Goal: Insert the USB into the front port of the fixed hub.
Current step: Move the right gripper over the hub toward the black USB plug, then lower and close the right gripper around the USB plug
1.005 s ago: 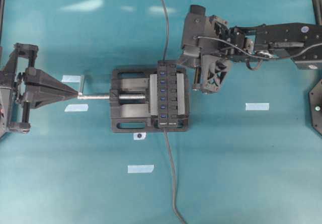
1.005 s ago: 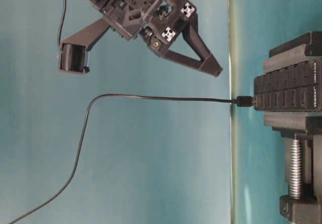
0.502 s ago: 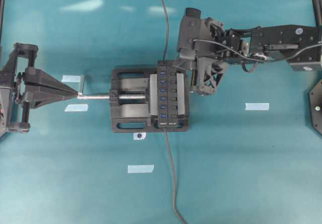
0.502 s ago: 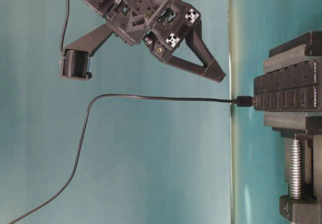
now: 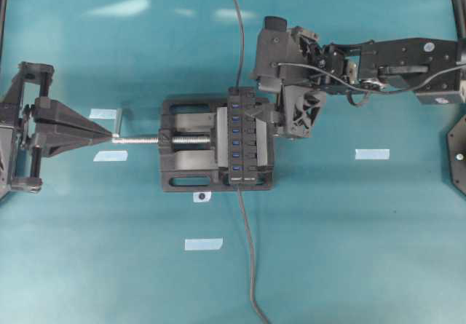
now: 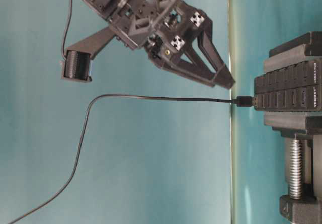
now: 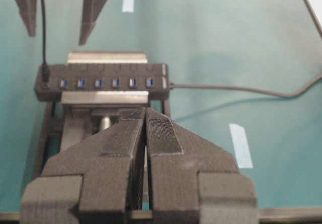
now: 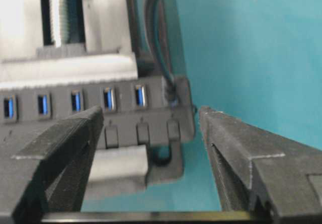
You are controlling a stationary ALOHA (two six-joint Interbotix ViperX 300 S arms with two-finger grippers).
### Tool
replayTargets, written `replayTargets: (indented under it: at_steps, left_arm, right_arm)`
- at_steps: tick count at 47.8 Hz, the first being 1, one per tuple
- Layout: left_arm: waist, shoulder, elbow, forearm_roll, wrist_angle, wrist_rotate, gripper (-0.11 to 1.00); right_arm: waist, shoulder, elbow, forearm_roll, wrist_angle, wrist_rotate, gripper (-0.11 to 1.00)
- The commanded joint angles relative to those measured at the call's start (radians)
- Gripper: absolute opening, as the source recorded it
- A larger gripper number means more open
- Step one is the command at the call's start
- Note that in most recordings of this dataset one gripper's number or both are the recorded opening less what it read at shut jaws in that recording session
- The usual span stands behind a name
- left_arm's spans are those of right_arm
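Left pincer (image 5: 109, 129) at 9 o'clock, jaws pressed together w/ nothing between, tip high above the table, not touching the silver screw handle (image 5: 138, 140). The wide black vise (image 5: 186, 156) clamps the long black hub strip w/ blue ports (image 5: 244, 135) so it can't slide. Small black USB plug on its thin grey cable (image 6: 245, 101) already sits in the hub's end port at 12 o'clock. Right pincer (image 5: 273, 113) at 3 o'clock spread wide, empty, hanging just over that end; it just opened as it nears the plug.

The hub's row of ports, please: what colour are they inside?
Blue, on the black hub; the right wrist view shows them best.
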Motion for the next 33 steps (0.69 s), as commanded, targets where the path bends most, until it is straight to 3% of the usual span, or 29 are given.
replayTargets:
  at_steps: [1, 33]
  left_arm:
    - [-0.003, -0.002, -0.014, 0.003, -0.002, 0.000, 0.00]
    - [-0.003, -0.005, -0.014, 0.003, 0.012, -0.002, 0.00]
  right_arm:
    - [0.003, -0.006, -0.028, 0.000, -0.021, -0.011, 0.79]
    - [-0.005, 0.080, -0.075, -0.002, -0.055, -0.041, 0.78]
